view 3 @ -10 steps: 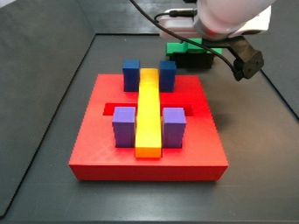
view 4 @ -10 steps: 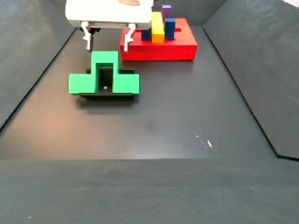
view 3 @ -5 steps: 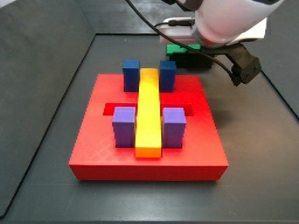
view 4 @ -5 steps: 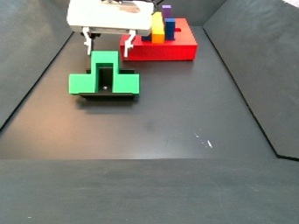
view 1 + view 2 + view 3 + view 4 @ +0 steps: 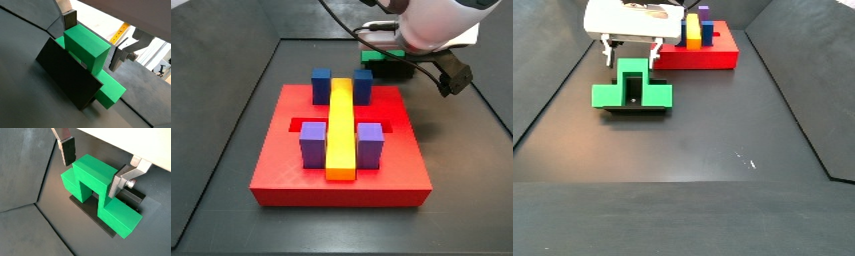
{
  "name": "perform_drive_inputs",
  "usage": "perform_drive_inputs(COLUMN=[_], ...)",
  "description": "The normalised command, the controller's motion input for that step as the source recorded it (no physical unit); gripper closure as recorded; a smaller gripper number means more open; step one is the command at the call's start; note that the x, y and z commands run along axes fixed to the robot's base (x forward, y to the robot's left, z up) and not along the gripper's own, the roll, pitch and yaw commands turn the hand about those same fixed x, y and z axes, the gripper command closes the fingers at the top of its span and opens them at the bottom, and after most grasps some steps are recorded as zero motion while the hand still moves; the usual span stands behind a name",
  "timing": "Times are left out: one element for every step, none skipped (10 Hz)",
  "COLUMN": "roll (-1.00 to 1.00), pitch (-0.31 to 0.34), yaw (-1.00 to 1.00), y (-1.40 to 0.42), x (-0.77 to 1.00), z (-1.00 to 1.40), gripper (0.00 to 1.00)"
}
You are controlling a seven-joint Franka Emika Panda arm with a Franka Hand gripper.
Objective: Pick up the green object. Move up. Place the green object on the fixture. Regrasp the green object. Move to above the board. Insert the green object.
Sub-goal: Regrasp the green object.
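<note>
I see the gripper poised over the green object, its 2 fingers spread wide on either side of the piece's tall middle, not touching it. In both wrist views the gap is plain: one finger stands off one face of the raised block and the other finger sits just beside the opposite face, so the jaws are open and hold nothing. The green object rests on the fixture, whose dark upright plate backs one side arm in a wrist view, while the base plate shows under the piece in a wrist view. In a side view the green piece lies at about 1 o'clock from the board, just beyond its far edge and partly hidden by the arm. The board carries 2 blue blocks, 2 purple blocks and a yellow bar running between them.
</note>
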Motion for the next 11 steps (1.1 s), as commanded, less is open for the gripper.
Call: perform_drive_inputs(roll=[0.06,0.09,-0.12,0.01,0.04,0.02,0.00,0.00,0.00,0.00,0.00], pitch=[0.000,0.000,0.000,0.000,0.000,0.000,0.000,0.000,0.000,0.000,0.000], yaw=[0.00,0.00,0.00,0.00,0.00,0.00,0.00,0.00,0.00,0.00,0.00], y=[0.00,0.00,0.00,0.00,0.00,0.00,0.00,0.00,0.00,0.00,0.00], x=[0.00,0.00,0.00,0.00,0.00,0.00,0.00,0.00,0.00,0.00,0.00], z=[-0.05,-0.12,0.01,0.00,0.00,0.00,0.00,0.00,0.00,0.00,0.00], gripper=[0.00,0.00,0.00,0.00,0.00,0.00,1.00,1.00,1.00,1.00,1.00])
